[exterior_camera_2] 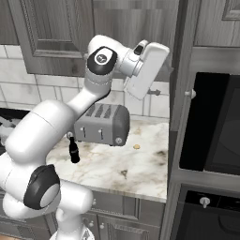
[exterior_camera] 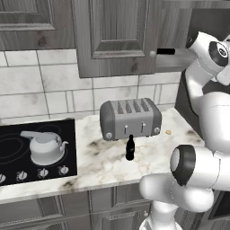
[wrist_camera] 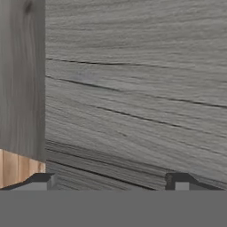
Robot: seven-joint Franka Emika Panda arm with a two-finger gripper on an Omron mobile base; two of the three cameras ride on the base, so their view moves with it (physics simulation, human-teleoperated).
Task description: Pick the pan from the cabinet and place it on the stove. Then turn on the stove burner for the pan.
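the pan's black handle [exterior_camera: 165,51] poked out beside the cabinet [exterior_camera: 117,36] door, next to its round knob; the pan's bowl was hidden. the hand [wrist_camera: 111,179] stood open, its 2 fingertips [wrist_camera: 42,179] wide apart, close against grey wood grain. below, the toaster [exterior_camera: 130,119] and a dark bottle [exterior_camera: 130,148] sat on the marble tabletop [exterior_camera: 108,164], with a kettle [exterior_camera: 45,146] on the stove [exterior_camera: 27,134].

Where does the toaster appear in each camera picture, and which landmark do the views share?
Left base view: toaster at centre, on the counter, right of the stove.
Right base view: toaster left of centre, partly behind the arm.
Hand view: not in it.
Shared landmark: small dark bottle in front of the toaster.
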